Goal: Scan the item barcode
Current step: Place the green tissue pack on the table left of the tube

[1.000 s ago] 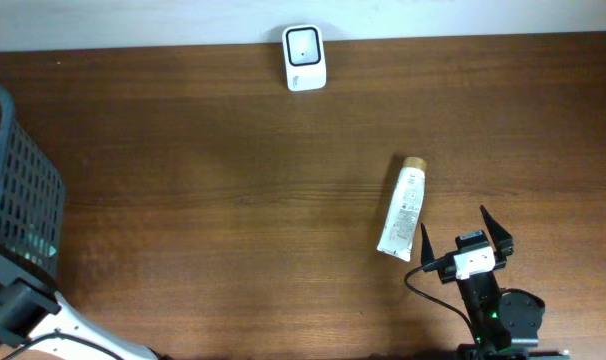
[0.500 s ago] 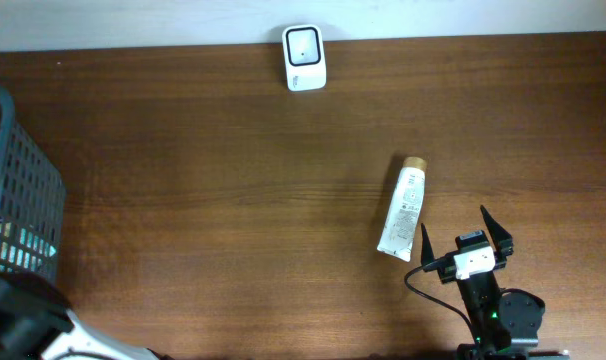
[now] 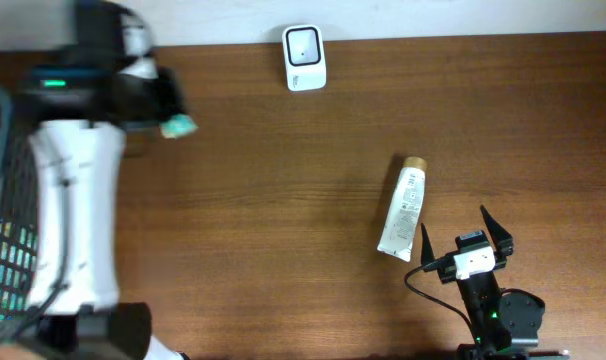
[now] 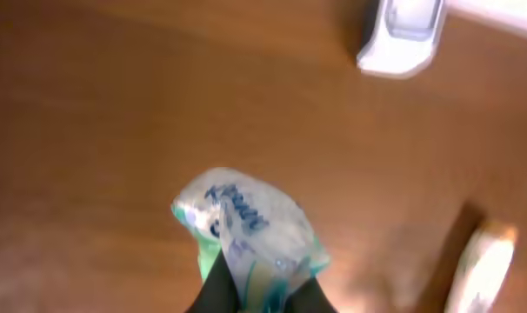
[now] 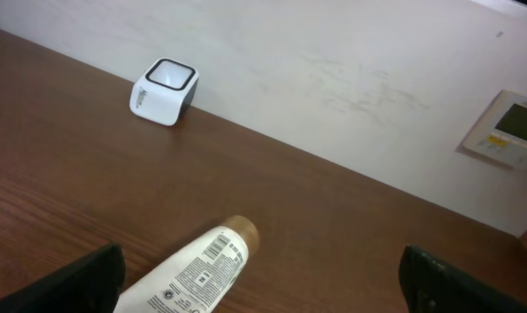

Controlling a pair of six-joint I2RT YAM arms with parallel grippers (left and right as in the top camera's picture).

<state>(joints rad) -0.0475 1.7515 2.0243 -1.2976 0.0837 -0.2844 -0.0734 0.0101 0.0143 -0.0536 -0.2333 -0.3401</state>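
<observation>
Wooden table, black mesh basket, wall panel

Crinkled green-and-white packet held aloft, white scanner well beyond it

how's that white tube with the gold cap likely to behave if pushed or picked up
The white tube lies on its side, so a sideways push might roll it, though its wider flat end probably limits that. It looks like squeezable plastic, so jaws may dent it.

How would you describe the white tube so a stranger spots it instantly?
On the brown table, look just ahead of the open right gripper. The white tube lies flat there; unlike the boxy white scanner, it is long with a tan cap.
</observation>
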